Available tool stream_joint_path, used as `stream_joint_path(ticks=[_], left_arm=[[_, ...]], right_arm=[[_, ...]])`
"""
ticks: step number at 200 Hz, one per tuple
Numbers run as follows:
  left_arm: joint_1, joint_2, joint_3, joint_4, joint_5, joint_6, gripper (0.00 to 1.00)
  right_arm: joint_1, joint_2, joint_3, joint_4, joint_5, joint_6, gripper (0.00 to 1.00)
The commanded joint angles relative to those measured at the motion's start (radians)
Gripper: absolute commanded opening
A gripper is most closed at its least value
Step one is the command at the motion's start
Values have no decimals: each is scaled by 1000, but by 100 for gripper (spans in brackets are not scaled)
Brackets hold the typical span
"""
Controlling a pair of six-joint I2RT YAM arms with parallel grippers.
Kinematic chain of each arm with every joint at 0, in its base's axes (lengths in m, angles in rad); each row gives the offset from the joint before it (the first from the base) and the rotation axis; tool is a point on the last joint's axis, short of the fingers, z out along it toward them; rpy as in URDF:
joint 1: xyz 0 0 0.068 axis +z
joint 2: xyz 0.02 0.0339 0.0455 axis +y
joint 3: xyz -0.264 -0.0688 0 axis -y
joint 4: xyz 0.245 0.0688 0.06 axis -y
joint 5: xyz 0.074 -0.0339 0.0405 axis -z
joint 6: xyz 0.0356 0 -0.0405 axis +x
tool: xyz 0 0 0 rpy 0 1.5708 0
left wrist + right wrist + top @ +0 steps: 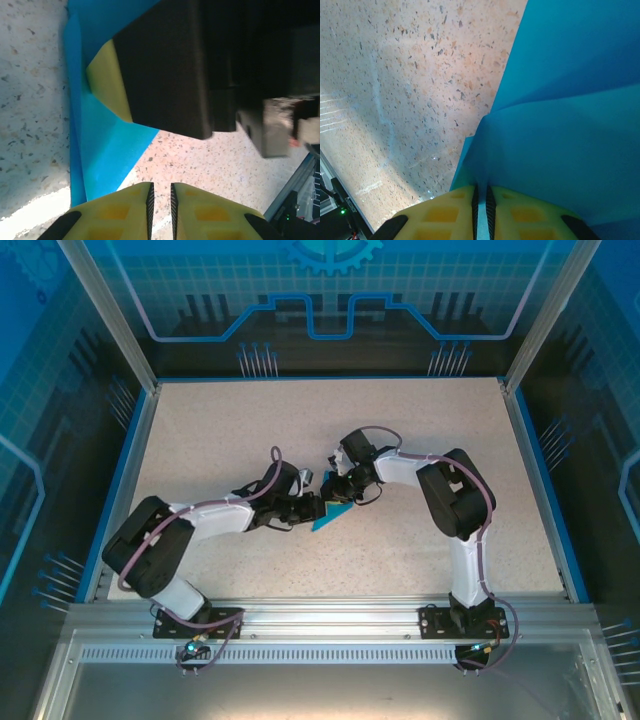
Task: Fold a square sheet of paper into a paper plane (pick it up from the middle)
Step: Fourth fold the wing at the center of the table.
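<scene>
The square sheet of paper (pixel 328 517) is bright blue and folded into a pointed shape. It lies mid-table between both arms. My right gripper (pixel 342 492) is shut on it: in the right wrist view a raised fold of the sheet (pixel 570 100) runs down between the yellow fingers of that gripper (pixel 481 190). In the left wrist view my left gripper (pixel 161 192) has its jaws a narrow gap apart. Bare table shows through the gap, and the sheet (pixel 107 150) lies just to its left. One yellow finger (pixel 107 85) of the right gripper presses on the paper there. My left gripper (pixel 312 505) sits by the sheet's left edge.
The speckled beige table (pixel 250 430) has a blue rim (pixel 130 470) at the sides and a metal rail (pixel 320 620) along the near edge. Both arms crowd the middle, with the right gripper's black body (pixel 170 65) close in front of the left gripper.
</scene>
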Motion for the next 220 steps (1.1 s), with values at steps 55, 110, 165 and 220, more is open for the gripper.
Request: stream_joint_path(ticks=[55,110,165,220], left_arm=[[-7,86,-37,11,45,30,20],[-6,94,-110,15,58,15,19],[-6,-8,-188,23,97,-27,19],[21,-107,-61,-26,58,6,22]], right_arm=[[-5,57,-4,-71,64,-12,17],[-5,57,-5,-81,77,-12,17],[-5,56,-5,-90,81,-12,17],[-3,59,-7,-80,74,-12,17]])
